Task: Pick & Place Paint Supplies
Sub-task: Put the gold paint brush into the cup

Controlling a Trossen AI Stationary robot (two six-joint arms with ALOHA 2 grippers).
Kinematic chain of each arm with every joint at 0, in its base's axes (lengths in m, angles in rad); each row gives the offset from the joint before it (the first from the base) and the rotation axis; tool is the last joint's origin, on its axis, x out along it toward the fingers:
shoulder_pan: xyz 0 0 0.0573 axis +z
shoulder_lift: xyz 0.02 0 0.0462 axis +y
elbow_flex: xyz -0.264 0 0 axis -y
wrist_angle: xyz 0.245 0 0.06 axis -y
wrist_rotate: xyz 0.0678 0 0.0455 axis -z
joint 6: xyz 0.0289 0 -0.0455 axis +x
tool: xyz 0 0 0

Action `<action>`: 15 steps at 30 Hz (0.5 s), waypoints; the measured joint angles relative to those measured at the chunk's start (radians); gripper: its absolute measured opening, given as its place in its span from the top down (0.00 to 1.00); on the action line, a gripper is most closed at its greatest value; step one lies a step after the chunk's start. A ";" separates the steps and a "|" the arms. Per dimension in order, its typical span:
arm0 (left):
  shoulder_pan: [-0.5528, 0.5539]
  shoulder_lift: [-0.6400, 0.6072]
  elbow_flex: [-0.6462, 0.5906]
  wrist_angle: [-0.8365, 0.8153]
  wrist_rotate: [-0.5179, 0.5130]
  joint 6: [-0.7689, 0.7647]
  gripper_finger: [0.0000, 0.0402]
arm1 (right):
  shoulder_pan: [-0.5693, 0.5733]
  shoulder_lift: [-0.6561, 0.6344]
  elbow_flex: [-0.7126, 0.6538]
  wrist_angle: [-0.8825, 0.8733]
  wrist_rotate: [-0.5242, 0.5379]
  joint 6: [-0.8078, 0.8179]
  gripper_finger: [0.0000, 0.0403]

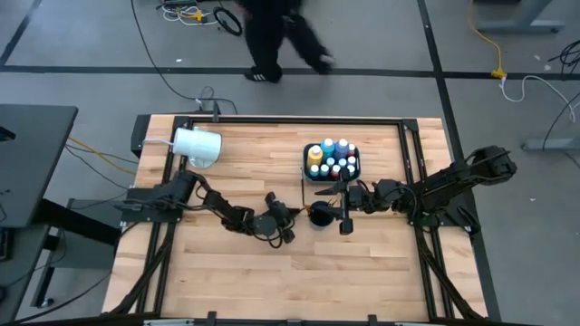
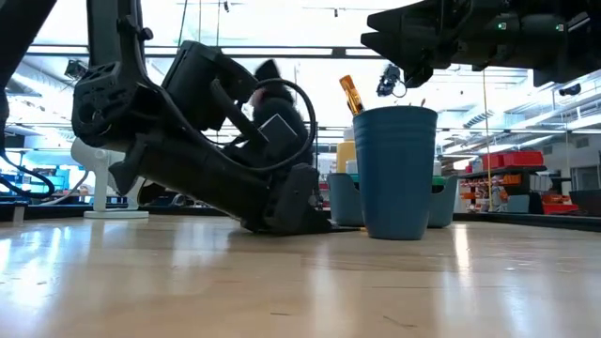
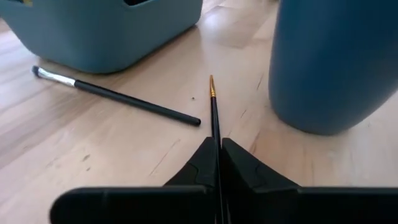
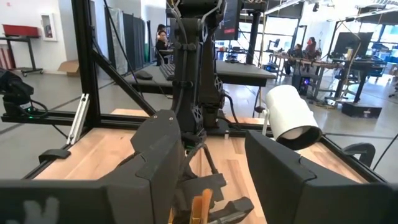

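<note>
Left pincer [image 3: 219,163] clamped on a thin brush [image 3: 214,115] lying flat on the surface [image 3: 112,155], beside the blue cup [image 3: 336,62]. Probably light, stiff, slick and prone to pivot; best pinched mid-handle. Second brush [image 3: 118,95] by the bin [image 3: 106,31]. Right pincer [image 4: 211,168] apart, above the cup.

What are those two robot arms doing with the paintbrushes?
The left gripper is down on the wooden table with its fingers pinched shut on a thin brush that lies flat beside the blue cup. A second brush lies on the table next to the blue bin. The right gripper is open and hangs above the cup, which already has a brush sticking out. The little paint bottles sit in the bin.
</note>
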State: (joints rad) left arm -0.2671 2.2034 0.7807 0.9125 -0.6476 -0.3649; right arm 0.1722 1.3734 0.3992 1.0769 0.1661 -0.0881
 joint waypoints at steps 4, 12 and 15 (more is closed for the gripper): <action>-0.019 -0.037 0.000 -0.022 -0.024 0.060 0.97 | 0.000 0.000 0.000 -0.002 0.000 0.000 0.54; -0.064 -0.153 -0.003 -0.235 -0.043 0.021 0.97 | 0.000 0.000 0.000 -0.010 -0.001 0.010 0.54; -0.097 -0.198 -0.004 -0.302 -0.086 0.005 0.97 | 0.000 0.000 0.000 -0.010 -0.001 0.022 0.54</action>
State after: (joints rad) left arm -0.3637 2.0056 0.7769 0.6106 -0.7331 -0.3599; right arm 0.1722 1.3731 0.3992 1.0672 0.1653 -0.0656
